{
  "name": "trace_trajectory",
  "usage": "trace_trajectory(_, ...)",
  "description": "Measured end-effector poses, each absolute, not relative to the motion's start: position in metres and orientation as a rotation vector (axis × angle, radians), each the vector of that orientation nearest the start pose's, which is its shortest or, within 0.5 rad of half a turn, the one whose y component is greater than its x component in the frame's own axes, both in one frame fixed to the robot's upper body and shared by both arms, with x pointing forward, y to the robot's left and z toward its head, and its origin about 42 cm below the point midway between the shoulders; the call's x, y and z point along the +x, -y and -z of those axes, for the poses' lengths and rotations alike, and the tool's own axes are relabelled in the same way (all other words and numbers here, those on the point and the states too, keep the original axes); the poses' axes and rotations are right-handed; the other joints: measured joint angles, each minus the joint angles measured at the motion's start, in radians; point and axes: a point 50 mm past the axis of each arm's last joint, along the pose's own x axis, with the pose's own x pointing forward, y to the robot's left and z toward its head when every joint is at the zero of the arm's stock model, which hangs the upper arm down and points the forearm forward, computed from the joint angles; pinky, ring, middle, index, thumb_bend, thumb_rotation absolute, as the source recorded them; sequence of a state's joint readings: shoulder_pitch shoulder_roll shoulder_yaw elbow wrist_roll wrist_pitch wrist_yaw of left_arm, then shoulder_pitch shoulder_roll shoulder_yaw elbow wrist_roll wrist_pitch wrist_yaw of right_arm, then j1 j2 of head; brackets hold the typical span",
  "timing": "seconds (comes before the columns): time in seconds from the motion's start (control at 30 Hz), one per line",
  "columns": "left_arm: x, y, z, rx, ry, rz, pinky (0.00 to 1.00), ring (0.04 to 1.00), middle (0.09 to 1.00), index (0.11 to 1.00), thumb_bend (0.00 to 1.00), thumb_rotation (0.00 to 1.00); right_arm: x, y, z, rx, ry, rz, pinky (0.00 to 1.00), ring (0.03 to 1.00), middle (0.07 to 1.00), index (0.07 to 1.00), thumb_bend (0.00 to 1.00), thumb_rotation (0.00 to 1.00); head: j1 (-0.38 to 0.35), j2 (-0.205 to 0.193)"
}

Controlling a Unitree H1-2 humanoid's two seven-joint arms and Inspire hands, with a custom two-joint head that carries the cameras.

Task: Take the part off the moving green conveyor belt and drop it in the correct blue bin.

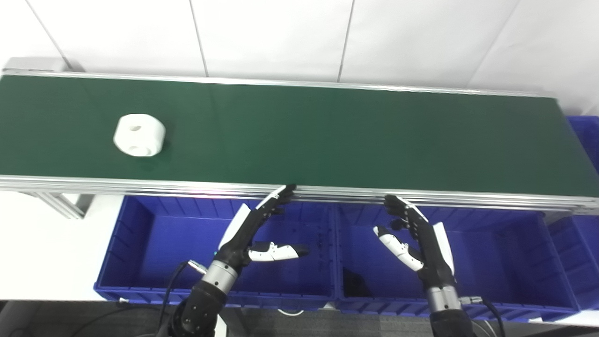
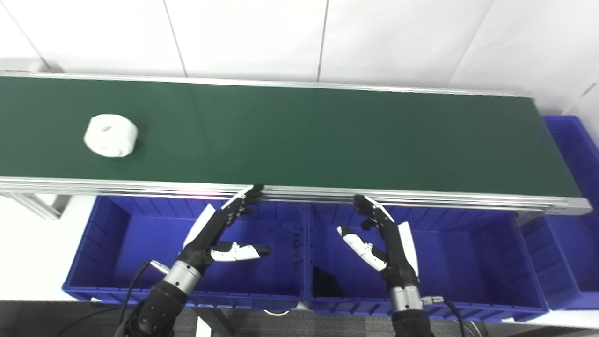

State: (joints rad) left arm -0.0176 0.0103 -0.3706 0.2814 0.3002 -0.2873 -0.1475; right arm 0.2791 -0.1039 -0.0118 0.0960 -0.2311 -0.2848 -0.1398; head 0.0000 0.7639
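white part (image 1: 139,135) is sitting on the green belt (image 1: 327,135) far to the left; left hand (image 1: 255,229) and right hand (image 1: 414,238) are hovering, fingers spread and holding nothing, over the blue bins (image 1: 140,243)

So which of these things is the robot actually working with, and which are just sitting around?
Part of the job:
white part
green conveyor belt
left blue bin
right blue bin
left hand, open
right hand, open

Just there:
dark object lying in the right blue bin
further blue bin at the belt's right end
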Motion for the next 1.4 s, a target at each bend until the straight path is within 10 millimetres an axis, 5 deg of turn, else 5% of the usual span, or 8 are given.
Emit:
trace_trajectory(0.03, 0.253, -0.101, -0.036, 0.306, 0.048, 0.604, 0.82, 0.887, 0.92, 0.915, 0.65, 0.53, 0.172, 0.269, -0.028, -0.337, -0.081, 0.125, 0.73, 0.797, 0.802, 0.801, 0.63, 0.64, 0.067, -0.017)
trace_trajectory(0.2, 0.244, -0.09, -0.023, 0.305, 0.029, 0.629, 0.82, 0.888, 0.925, 0.924, 0.66, 0.54, 0.164, 0.279, -0.019, -0.32, -0.058, 0.125, 0.71, 0.796, 0.82, 0.815, 0.56, 0.56, 0.173, -0.135)
trace_trajectory(0.27, 0.241, -0.084, -0.016, 0.298, 0.025, 0.634, 0.82, 0.883, 0.92, 0.921, 0.67, 0.53, 0.162, 0.281, -0.016, -0.301, -0.052, 0.131, 0.71, 0.799, 0.824, 0.82, 0.53, 0.54, 0.173, -0.135)
trace_trajectory(0.47, 0.237, -0.081, -0.003, 0.291, 0.012, 0.637, 0.81, 0.883, 0.923, 0.922, 0.68, 0.52, 0.16, 0.283, -0.003, -0.277, -0.093, 0.133, 0.72, 0.81, 0.838, 0.832, 0.54, 0.6, 0.221, -0.216)
trace_trajectory(0.7, 0.239, -0.086, 0.009, 0.304, -0.01, 0.613, 0.81, 0.877, 0.915, 0.919, 0.66, 0.45, 0.161, 0.279, 0.006, -0.284, -0.122, 0.127, 0.77, 0.836, 0.851, 0.846, 0.41, 0.36, 0.215, -0.285)
trace_trajectory(0.93, 0.24, -0.096, 0.006, 0.319, 0.013, 0.591, 0.83, 0.886, 0.918, 0.922, 0.68, 0.53, 0.164, 0.264, 0.009, -0.31, -0.119, 0.142, 0.72, 0.805, 0.817, 0.822, 0.47, 0.49, 0.172, -0.287)
trace_trajectory(1.13, 0.251, -0.105, -0.037, 0.307, 0.193, 0.554, 0.85, 0.887, 0.907, 0.905, 0.67, 0.51, 0.167, 0.264, 0.008, -0.333, -0.111, 0.123, 0.66, 0.767, 0.8, 0.804, 0.55, 0.63, 0.167, -0.285)
trace_trajectory(1.4, 0.292, -0.13, -0.08, 0.358, 0.353, 0.498, 0.81, 0.865, 0.886, 0.885, 0.64, 0.45, 0.171, 0.262, 0.008, -0.324, -0.103, 0.132, 0.64, 0.753, 0.806, 0.802, 0.58, 0.66, 0.135, -0.273)
